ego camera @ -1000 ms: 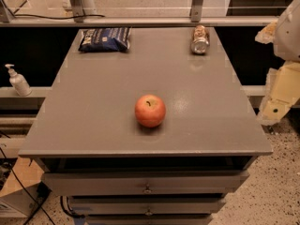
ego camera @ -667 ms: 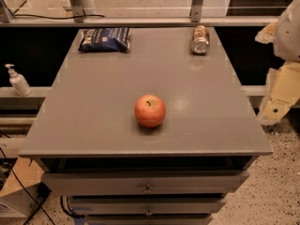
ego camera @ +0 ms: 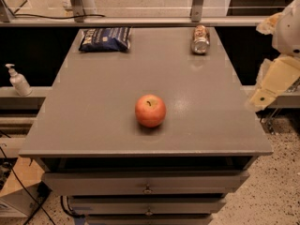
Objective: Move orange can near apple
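The orange can (ego camera: 200, 39) lies on its side at the far right of the grey table (ego camera: 103, 125), its silver end facing me. The red-orange apple (ego camera: 150, 110) stands near the table's middle, toward the front, stem dimple up. The can is well apart from the apple, farther back and to the right. My gripper (ego camera: 269, 86), cream-coloured, hangs off the table's right edge, level with the table's middle. It holds nothing and touches nothing.
A dark blue chip bag (ego camera: 105, 38) lies at the far left of the table. A white pump bottle (ego camera: 18, 80) stands on a shelf to the left. A rail with two metal posts (ego camera: 197, 1) runs behind the table. Drawers (ego camera: 147, 184) sit below the front edge.
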`<move>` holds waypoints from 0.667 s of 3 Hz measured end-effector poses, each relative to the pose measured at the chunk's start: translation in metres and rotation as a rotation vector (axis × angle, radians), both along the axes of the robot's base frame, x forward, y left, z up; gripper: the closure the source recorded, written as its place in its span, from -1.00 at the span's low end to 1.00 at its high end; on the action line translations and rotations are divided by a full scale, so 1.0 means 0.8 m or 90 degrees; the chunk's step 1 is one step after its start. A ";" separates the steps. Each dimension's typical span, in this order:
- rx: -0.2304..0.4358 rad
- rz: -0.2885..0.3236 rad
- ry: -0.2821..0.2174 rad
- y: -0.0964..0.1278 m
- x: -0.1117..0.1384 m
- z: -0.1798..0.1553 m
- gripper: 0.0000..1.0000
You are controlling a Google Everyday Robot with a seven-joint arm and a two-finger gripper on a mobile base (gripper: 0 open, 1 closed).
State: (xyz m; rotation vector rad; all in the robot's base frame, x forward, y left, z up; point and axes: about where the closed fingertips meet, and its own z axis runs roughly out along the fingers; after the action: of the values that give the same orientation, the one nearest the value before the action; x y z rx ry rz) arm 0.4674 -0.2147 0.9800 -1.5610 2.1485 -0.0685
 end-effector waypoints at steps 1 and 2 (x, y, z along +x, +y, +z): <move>0.058 -0.018 -0.056 0.008 0.046 0.000 -1.00; 0.110 -0.042 -0.087 0.010 0.107 -0.006 -1.00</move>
State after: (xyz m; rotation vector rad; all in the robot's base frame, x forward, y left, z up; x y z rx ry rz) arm 0.5529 -0.2071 0.9750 -1.3478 2.0415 -0.0104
